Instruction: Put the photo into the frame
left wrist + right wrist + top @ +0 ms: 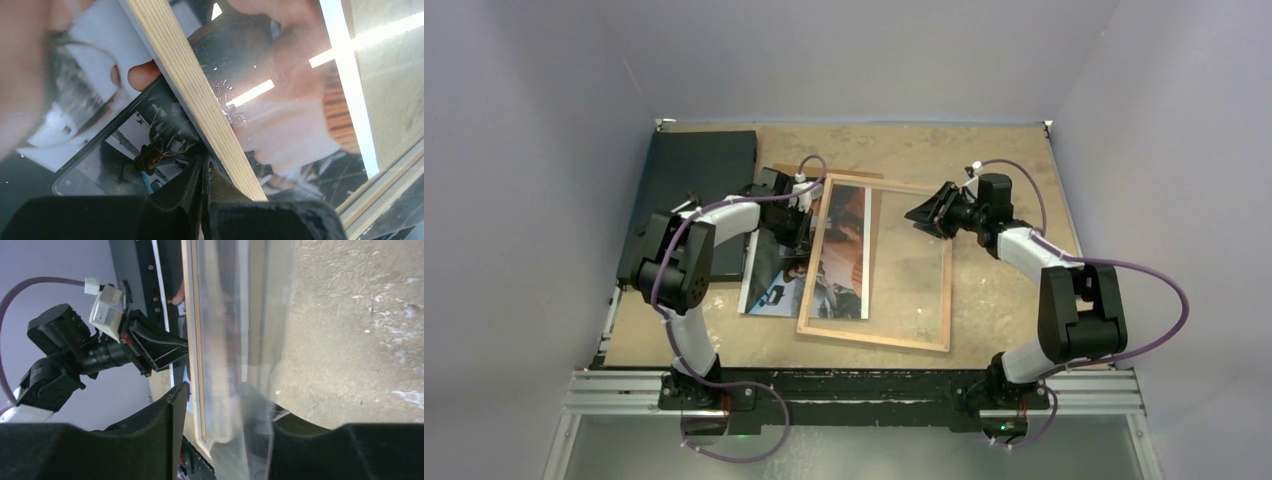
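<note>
The frame (874, 338) lies back-up in the middle of the table, its light wooden rails showing. The photo (774, 285) lies face up, its right part under the frame's left rail (195, 85) and its left part sticking out beyond it. My left gripper (805, 228) is shut, its tips (204, 161) pressed onto the glossy photo (280, 125) right beside that rail, with nothing between them. My right gripper (921, 215) hovers open over the frame's upper right area. In the right wrist view the frame's rail (194, 315) and its clear pane run between the spread fingers (222, 410).
A flat black board (694, 180) lies at the back left of the table. A brown panel edge (789, 170) shows behind the frame's top-left corner. The left arm's wrist (100, 350) faces the right gripper across the frame. Walls close in on three sides.
</note>
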Controlling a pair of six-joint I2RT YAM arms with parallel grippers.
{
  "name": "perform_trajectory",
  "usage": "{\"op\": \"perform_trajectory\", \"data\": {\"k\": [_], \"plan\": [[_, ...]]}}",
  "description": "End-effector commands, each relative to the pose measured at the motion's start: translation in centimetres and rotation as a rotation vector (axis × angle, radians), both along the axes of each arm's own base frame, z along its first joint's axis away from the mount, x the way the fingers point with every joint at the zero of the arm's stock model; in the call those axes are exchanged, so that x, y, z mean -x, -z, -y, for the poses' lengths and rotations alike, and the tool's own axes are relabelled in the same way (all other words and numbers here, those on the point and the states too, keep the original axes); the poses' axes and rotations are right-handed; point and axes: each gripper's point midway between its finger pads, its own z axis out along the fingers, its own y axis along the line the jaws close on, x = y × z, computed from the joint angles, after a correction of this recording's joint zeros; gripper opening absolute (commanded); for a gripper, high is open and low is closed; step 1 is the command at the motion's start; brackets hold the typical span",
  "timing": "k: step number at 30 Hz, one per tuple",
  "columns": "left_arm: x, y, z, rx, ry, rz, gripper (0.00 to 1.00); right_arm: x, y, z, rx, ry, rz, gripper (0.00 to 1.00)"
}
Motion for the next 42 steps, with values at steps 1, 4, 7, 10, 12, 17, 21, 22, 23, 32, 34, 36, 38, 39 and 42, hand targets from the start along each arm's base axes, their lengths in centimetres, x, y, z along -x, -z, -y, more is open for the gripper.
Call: {"op": "perform_trajectory", "data": {"k": [1,4,7,10,12,17,21,22,23,32,34,36,38,39,42], "plan": [[0.0,-0.9,1.0,0.044,0.031,0.031,0.0,-0.2,0.1,0.9,0.11,-0.001,0.015,0.51],[0.1,-1.0,1.0,0.044,0.034,0.032,0.0,-0.2,0.6,1.3,0.149,0.007,0.002,0.66],[0.2,-1.0,0.9,0.042,0.033,0.03,0.0,-0.4,0.5,1.9,0.206,0.01,-0.002,0.96],[0.1,-1.0,0.9,0.043,0.033,0.032,0.0,-0.5,0.2,2.6,0.277,0.01,-0.002,0.99],[0.1,-1.0,1.0,0.046,0.029,0.031,0.0,-0.8,-0.3,3.2,0.315,0.024,0.01,0.99],[0.1,-1.0,1.1,0.052,0.026,0.029,0.0,-1.1,-0.1,4.1,0.387,0.03,0.0,0.99],[-0.1,-1.2,1.1,0.053,0.028,0.034,0.0,-0.9,0.7,4.6,0.426,0.031,-0.01,0.99],[0.0,-1.2,1.1,0.054,0.027,0.032,0.0,-0.9,0.9,4.8,0.433,0.034,-0.012,0.99],[0.0,-1.2,1.1,0.056,0.029,0.032,0.0,-0.9,1.2,4.8,0.434,0.031,-0.016,0.99],[0.1,-1.2,1.1,0.057,0.027,0.03,0.0,-1.3,2.9,5.4,0.493,0.029,-0.053,0.99],[0.1,-1.1,1.1,0.055,0.027,0.028,0.0,-1.2,3.4,5.4,0.506,0.028,-0.063,0.99],[0.1,-1.0,1.1,0.055,0.027,0.026,0.0,-1.1,3.9,5.5,0.521,0.028,-0.07,0.99],[0.1,-1.0,1.1,0.054,0.029,0.025,0.0,-1.1,4.1,5.4,0.529,0.029,-0.071,0.99],[0.1,-1.0,1.1,0.054,0.029,0.025,0.0,-1.1,4.2,5.3,0.534,0.029,-0.071,0.99],[0.1,-0.9,1.1,0.053,0.029,0.025,0.0,-1.2,4.3,5.0,0.539,0.026,-0.071,0.99]]}}
